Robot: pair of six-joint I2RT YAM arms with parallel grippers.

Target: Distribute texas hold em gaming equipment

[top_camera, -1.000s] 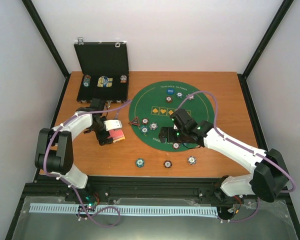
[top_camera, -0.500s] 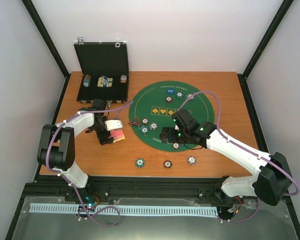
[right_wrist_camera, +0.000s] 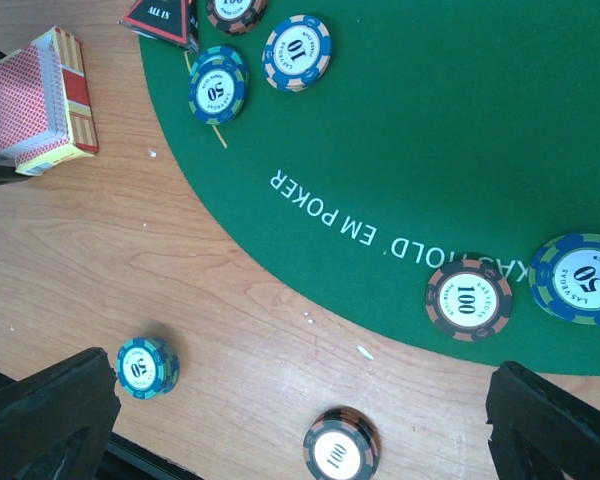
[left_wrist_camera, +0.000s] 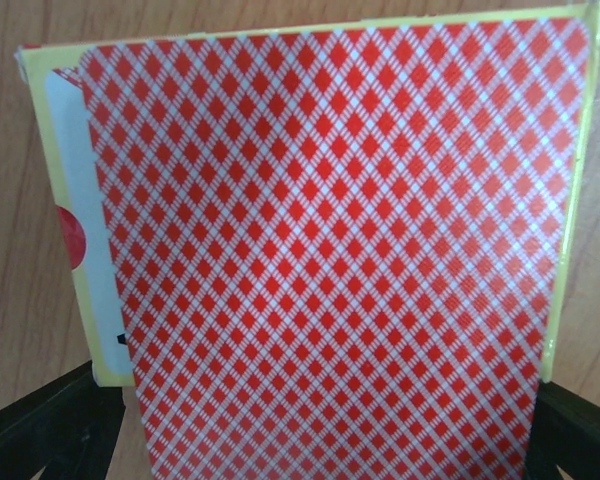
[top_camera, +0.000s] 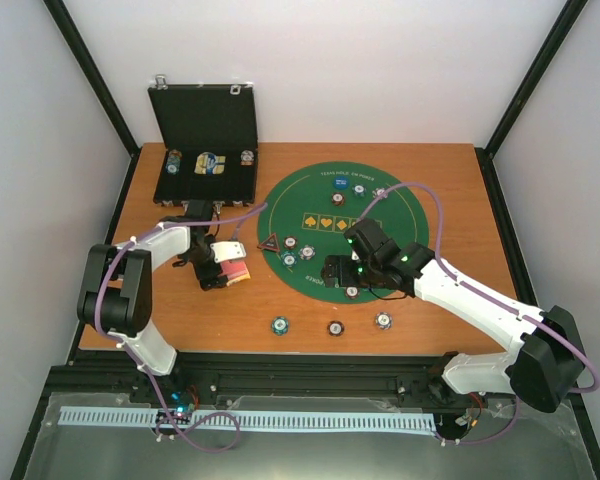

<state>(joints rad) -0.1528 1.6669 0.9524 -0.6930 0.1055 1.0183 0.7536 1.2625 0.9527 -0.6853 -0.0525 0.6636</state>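
Both tools stand wide: the right tool (top_camera: 332, 270) empty over the mat's (top_camera: 420, 215) near edge, the left tool (top_camera: 218, 268) astride the deck (left_wrist_camera: 330, 250) on the worktop (top_camera: 230, 312) beside the mat. We should close squarely on its side edges before lifting.

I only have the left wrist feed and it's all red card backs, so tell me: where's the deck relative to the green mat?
Observer: The deck is on bare wood just left of the mat, near the triangle marker.
Operator: What's the right arm doing?
Observer: The right gripper hangs open over the mat's near edge, holding nothing.
Operator: Any chips off the mat?
Observer: Three lie on the wood by the near edge: a teal chip, a brown chip and a white chip.
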